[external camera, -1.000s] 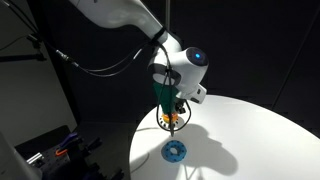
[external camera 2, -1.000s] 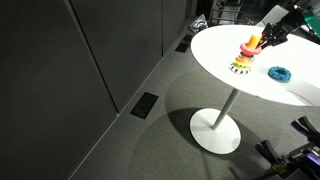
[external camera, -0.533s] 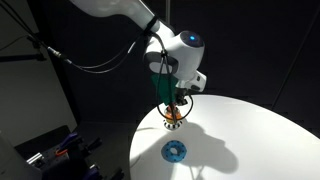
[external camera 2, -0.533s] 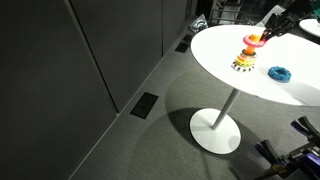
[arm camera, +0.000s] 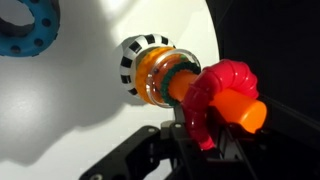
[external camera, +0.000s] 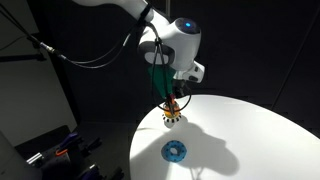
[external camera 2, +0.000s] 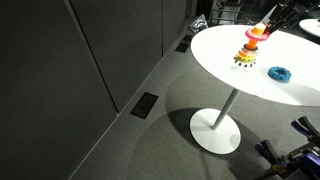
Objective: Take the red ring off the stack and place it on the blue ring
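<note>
Pinching the red ring [arm camera: 215,92] by its thick rim, the claw [arm camera: 198,142] is closed on it; the ring sits near the tip of the stack [arm camera: 148,66], not yet free. The plastic looks light, stiff and glossy, so I judge it may slip; the rim is the good hold. The blue ring [arm camera: 25,28] lies flat on the counter [arm camera: 80,130], at 10 o'clock from the stack's base.

In the wrist view, the top-left corner cuts off the blue ring [arm camera: 25,25]; we see the claw [arm camera: 200,140] dark, cropped below. In an exterior view the red ring [external camera 2: 256,33] is too small to make out.
</note>
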Robot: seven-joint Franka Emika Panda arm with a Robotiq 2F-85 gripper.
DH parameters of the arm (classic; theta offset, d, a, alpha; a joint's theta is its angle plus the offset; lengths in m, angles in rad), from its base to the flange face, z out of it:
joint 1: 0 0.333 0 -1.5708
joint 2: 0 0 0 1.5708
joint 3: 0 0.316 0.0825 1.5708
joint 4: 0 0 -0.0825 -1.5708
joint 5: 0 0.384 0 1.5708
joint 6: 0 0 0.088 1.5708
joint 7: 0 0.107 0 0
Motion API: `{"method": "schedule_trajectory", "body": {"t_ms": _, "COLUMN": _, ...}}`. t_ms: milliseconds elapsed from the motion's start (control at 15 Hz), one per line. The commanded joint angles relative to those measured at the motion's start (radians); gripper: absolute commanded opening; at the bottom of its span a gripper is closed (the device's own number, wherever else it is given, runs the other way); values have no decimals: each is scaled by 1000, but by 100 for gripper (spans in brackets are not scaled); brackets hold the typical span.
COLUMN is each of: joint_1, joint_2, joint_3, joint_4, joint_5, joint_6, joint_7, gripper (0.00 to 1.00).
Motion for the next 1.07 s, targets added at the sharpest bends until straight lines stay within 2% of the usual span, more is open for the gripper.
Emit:
{"method": "schedule_trajectory", "body": {"t_ms": 0, "joint_1": -2, "joint_2": -32, "joint_3": -14, "joint_4": -8, "joint_5": -40, "joint_6": -88, "joint_7": 67, "gripper": 8}}
{"method": "schedule_trajectory", "body": {"t_ms": 133, "joint_1": -9, "joint_2": -22, "joint_3": -26, "joint_4": 17, "joint_5": -75, "joint_6": -209, "joint_7": 114, "gripper": 8}}
{"method": "schedule_trajectory", "body": {"t_ms": 267, "joint_1": -7, "joint_2": -20, "joint_3": -35, "joint_4": 22, "joint_5": -80, "joint_6": -232, "joint_7": 135, "gripper": 8}}
{"method": "schedule_trajectory", "body": {"t_ms": 333, "joint_1": -1, "joint_2": -28, "joint_3": -35, "joint_4": 5, "joint_5": -60, "joint_6": -159, "joint_7": 112, "gripper": 8}}
{"method": "schedule_trajectory", "body": {"t_ms": 600, "joint_1": 1, "joint_2": -36, "joint_3": -30, "joint_4": -7, "joint_5": -55, "joint_6": -45, "joint_7": 96, "gripper": 8}}
{"method": "schedule_trajectory", "body": {"t_ms": 1000, "joint_1": -8, "joint_2": -18, "joint_3": -43, "joint_4": 25, "joint_5": -106, "joint_6": -206, "joint_7": 160, "gripper": 8}}
